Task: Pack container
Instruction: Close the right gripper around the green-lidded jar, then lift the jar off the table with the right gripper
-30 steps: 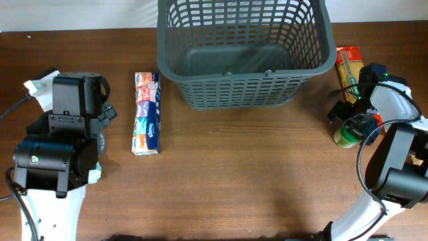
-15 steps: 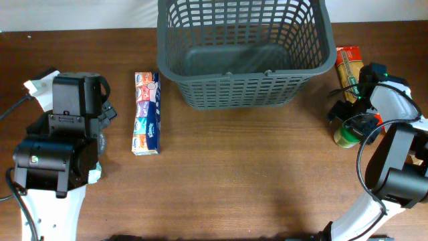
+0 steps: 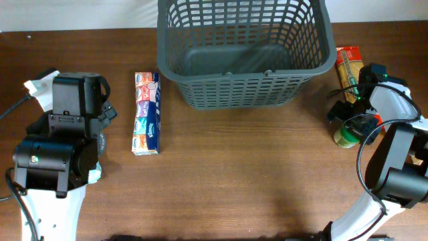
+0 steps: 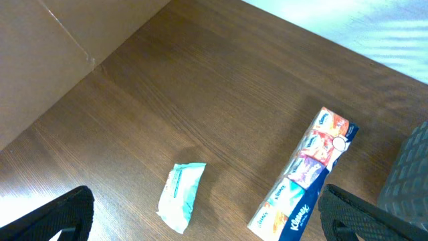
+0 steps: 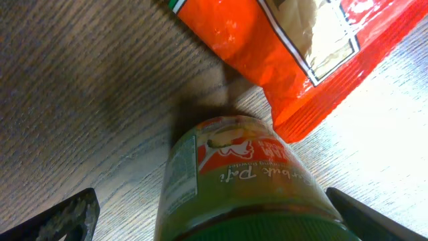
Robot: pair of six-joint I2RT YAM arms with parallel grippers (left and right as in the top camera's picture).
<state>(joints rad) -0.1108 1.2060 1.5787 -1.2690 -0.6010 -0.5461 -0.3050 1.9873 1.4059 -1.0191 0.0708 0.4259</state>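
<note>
Nothing has stirred across the last second: both arms sit just where they were and every item is in its place. The container (image 3: 247, 80) stands at the top centre of the overhead frame, its floor bare, so packing has not begun. At lower right, the right hand (image 5: 214, 221) hovers with fingers spread wide on either side of a green-lidded jar (image 5: 234, 181), clear of both sides by the look of it, with the orange pasta bag (image 5: 294, 47) just beyond the jar. At left, the left hand (image 4: 210, 224) is also spread wide and holds nothing; a small tissue packet (image 4: 180, 197) lies below it and the long tissue multipack (image 3: 146, 114) lies on the surface (image 3: 254, 174) between that arm and the container. My read: this pause comes just ahead of a first grasp, most likely on the jar.
</note>
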